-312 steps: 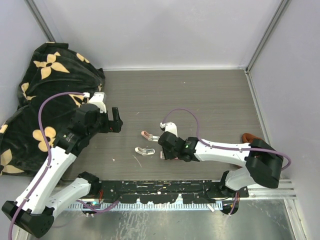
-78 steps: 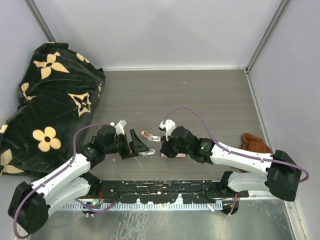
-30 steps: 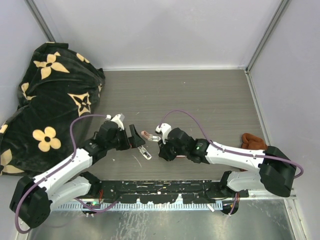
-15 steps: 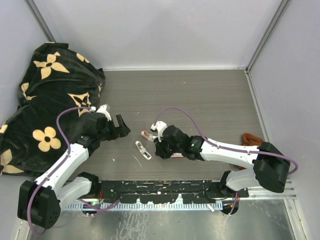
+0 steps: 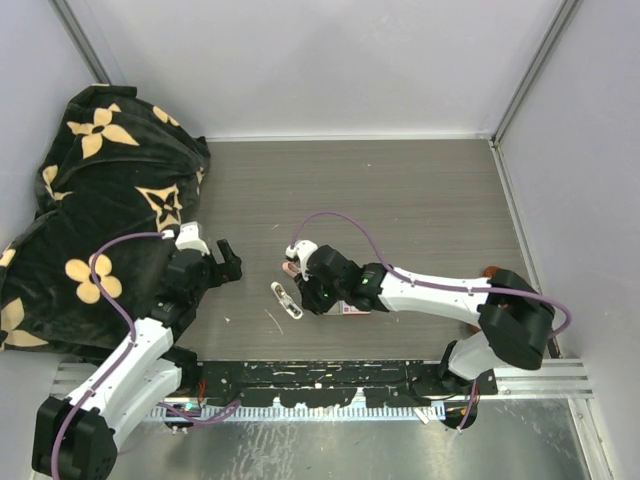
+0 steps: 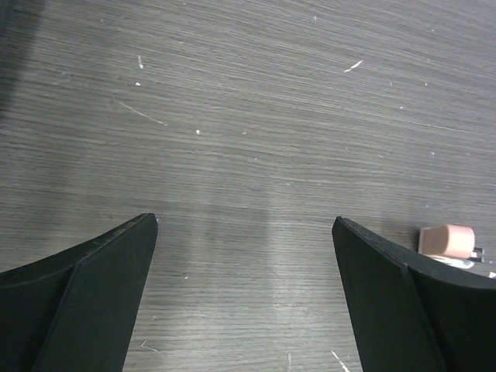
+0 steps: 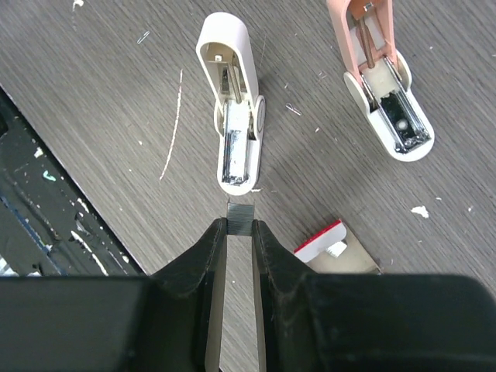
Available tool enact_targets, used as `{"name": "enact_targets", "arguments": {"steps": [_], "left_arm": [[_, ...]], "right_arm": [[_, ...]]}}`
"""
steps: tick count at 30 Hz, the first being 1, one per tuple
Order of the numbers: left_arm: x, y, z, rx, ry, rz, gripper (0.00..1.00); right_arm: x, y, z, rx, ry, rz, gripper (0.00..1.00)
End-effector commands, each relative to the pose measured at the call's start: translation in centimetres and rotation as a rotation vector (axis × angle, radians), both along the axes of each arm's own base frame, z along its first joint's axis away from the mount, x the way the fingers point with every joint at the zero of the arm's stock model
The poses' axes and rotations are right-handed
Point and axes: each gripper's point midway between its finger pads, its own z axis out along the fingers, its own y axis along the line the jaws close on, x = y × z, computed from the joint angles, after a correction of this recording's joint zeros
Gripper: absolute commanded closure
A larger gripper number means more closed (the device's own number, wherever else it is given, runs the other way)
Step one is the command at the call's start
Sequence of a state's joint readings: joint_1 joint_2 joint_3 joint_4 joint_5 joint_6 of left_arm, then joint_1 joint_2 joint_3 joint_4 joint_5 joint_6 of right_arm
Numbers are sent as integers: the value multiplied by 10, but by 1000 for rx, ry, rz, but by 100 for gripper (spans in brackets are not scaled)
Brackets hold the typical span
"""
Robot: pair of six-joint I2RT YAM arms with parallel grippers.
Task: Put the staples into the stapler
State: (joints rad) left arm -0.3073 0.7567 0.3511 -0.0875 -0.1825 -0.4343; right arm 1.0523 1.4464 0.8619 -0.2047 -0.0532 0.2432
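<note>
Silvery staple strip is pinched in your right jaws, the white stapler just ahead of them; your left jaws stand wide open.

White shells, black joints on the left arm and the right arm. A purple cable arcs along each, and the fingers are matte-black wedges.

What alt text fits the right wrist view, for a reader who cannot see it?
The right gripper holds a staple strip, its end close to an open white stapler ahead. An open pink stapler lies further right, and the staple box lies beside the gripper, on the table.
</note>
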Motion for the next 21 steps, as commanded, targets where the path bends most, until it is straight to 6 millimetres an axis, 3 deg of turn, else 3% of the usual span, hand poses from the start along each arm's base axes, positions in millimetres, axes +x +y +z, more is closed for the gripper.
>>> {"name": "enact_targets", "arguments": {"steps": [1,21], "left_arm": [[15,9,26,10,-130,55,2],[14,13,27,10,-136,72,2]], "right_arm": [[11,20,12,4,-29,7,84],[6,36,-24,-208,63,-57,85]]}}
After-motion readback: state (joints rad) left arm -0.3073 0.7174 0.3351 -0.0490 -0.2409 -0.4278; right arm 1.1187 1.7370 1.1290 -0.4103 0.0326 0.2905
